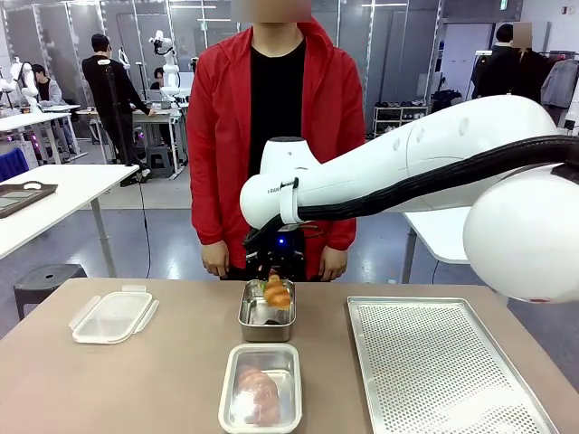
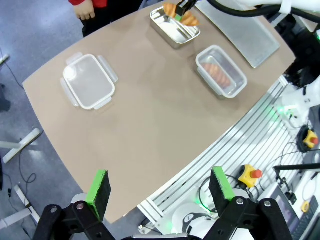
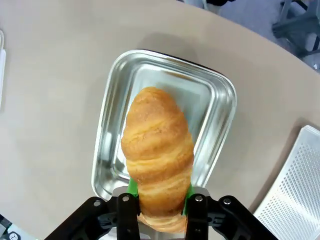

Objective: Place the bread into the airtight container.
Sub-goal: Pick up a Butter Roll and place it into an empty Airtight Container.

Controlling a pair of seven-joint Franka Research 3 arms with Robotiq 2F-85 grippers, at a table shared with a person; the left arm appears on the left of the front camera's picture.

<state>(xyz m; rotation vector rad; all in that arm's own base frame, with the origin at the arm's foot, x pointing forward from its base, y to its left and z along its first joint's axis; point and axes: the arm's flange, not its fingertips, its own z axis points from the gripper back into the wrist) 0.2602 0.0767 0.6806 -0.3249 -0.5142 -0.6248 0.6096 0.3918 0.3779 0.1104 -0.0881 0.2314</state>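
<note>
Far left on the brown worktop [image 1: 163,380] lies a clear lid [image 1: 113,316] with its snap flaps folded out, well apart from everything else. The left claw [image 2: 160,186] hangs high above the near edge with its green pads [image 2: 100,186] spread wide and nothing between them. Its wrist view looks down over the whole layout, including the aluminium rails and a yellow stop button below the worktop edge, which the front view leaves out.

In the middle stands the airtight container, a deep metal box [image 1: 243,316], and just in front of it, on the robot's side, is another container [image 1: 261,349] with one browned piece already lying inside. The right arm [image 1: 407,163] reaches in from the right and crosses in front of a person [image 1: 271,136] in a red jacket who stands at the far side with hands hanging at the worktop edge. A short line of dark print sits on the arm's white shell, too small to read; no other writing can be made out.

The right claw [image 1: 273,276] pinches the bread [image 1: 277,293], a golden croissant, over the far end of the metal box. Its own wrist view shows what the front view cannot: the green pads pressed against both flanks of the bread's lower half, the rest jutting out past the fingertips, and bare box floor beneath.

Far right lies a perforated tray [image 1: 443,371].
</note>
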